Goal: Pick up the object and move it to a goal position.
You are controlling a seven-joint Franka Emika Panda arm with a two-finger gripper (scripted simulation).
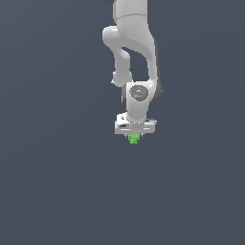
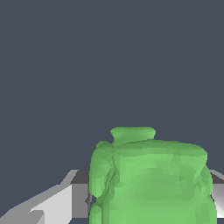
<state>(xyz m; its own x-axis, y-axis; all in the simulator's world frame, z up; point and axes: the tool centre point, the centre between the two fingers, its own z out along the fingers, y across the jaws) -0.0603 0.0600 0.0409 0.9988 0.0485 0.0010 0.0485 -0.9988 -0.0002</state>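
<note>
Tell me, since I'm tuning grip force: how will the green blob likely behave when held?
The green blob looks lumpy, so contact with the hand is probably uneven and it may twist. It looks small and rigid, likely light. Its knobs probably resist rolling.

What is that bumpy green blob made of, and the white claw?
The green blob looks like matte plastic or clay: lumpy, one flat colour, no shine. The claw looks like smooth white plastic or painted metal. Both are simulator renders, so it's a guess.
</note>
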